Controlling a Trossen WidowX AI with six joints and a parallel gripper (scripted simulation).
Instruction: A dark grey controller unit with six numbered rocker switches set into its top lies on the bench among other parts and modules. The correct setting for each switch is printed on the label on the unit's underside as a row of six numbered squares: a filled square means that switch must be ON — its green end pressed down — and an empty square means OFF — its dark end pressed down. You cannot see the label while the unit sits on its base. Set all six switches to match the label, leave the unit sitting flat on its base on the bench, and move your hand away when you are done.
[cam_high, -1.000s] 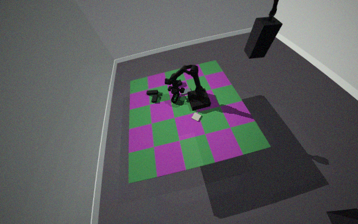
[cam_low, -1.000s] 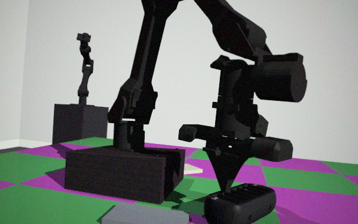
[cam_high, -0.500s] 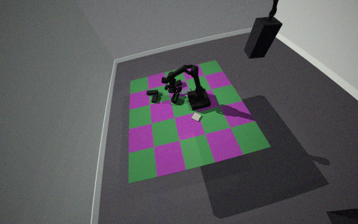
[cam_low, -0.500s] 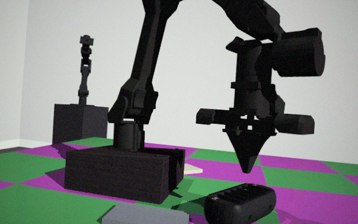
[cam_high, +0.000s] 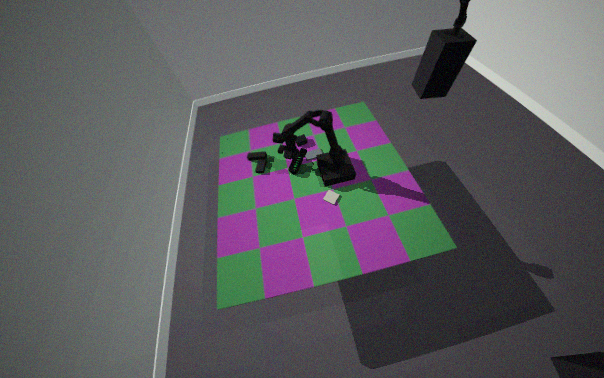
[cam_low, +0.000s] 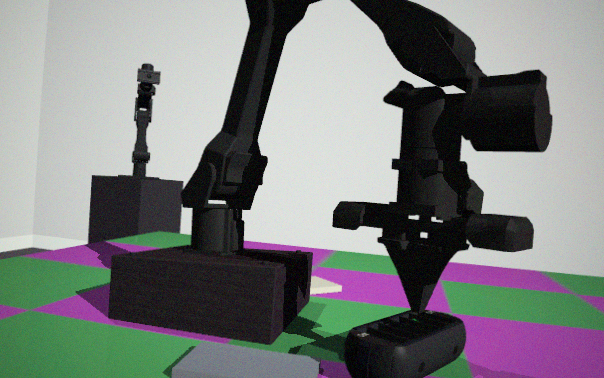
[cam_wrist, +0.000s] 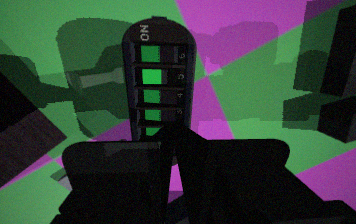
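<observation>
The dark grey controller unit (cam_high: 298, 162) (cam_low: 407, 345) (cam_wrist: 159, 34) lies with its switches facing up. In the wrist view, the ON marking is at the far end, on the side of the green ends. Switches 6, 5, 4 and 3 show green faces; switch 5's green (cam_wrist: 152, 76) is the brightest. Switch 2 shows partly; switch 1 is hidden behind the fingers. The label on the underside is hidden. My gripper (cam_low: 419, 311) (cam_wrist: 173, 126) is shut and empty, pointing down, its tips at the unit's top near switch 2. Contact cannot be told.
A flat grey block (cam_high: 314, 154) (cam_low: 245, 362) lies beside the unit, near my arm's base (cam_high: 336, 170) (cam_low: 195, 295). A cream block (cam_high: 331, 197) (cam_low: 326, 286) lies beyond the base. Dark parts (cam_high: 260, 167) (cam_wrist: 342, 65) lie on the unit's other side. A pedestal (cam_high: 442, 62) (cam_low: 115, 210) stands farther off.
</observation>
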